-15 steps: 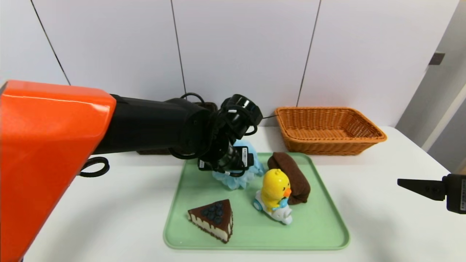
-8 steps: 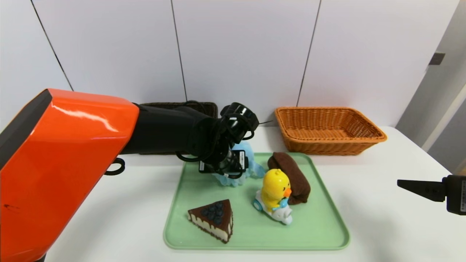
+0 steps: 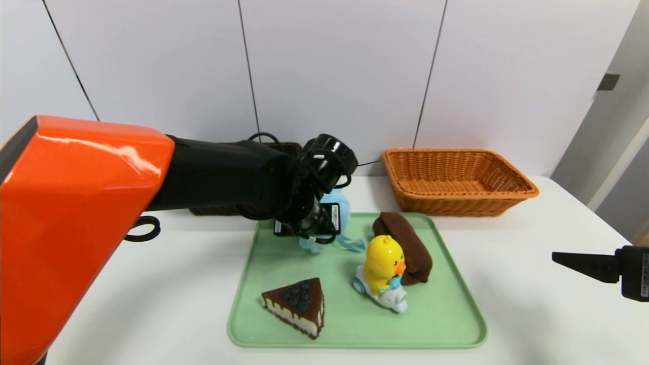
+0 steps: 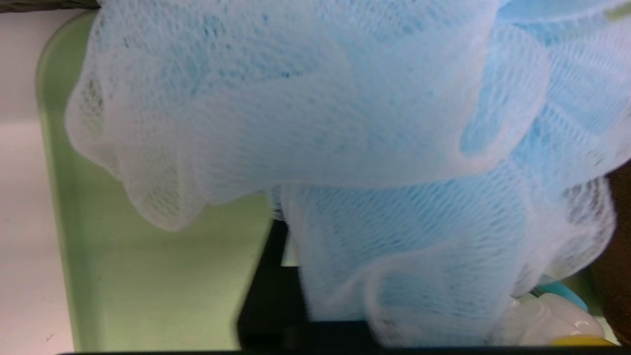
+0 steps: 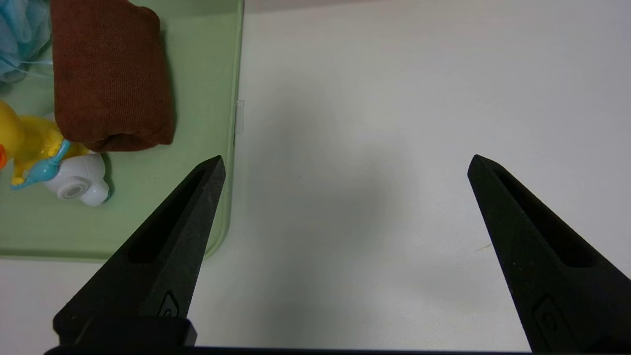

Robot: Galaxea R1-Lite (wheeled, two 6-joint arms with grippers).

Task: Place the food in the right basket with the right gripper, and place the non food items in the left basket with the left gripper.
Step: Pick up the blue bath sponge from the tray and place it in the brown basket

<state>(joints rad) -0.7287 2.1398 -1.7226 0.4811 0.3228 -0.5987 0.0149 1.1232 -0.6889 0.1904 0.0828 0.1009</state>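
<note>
Left claw (image 3: 315, 238) clamped tight on the pale blue mesh bath pouf (image 3: 338, 213), at the far-left part of the light green plastic tray (image 3: 446, 324). In the left wrist view the mesh (image 4: 315, 123) fills the frame, bunched against a black finger (image 4: 268, 296). Pouf's ribbon loop (image 3: 352, 245) lies on the tray.

Right claw (image 5: 345, 197) spread wide, holding nothing, over bare white surface (image 5: 374, 98) right of the tray.

On the tray:
- chocolate blueberry cake wedge (image 3: 296, 305), near-left
- yellow duck toy on a white scooter (image 3: 384, 272), centre
- rolled brown towel (image 3: 404, 246), touching the duck's far right

Orange wicker basket (image 3: 456, 180) far right of the tray; dark wicker basket (image 3: 286, 147) mostly hidden behind the left arm.
</note>
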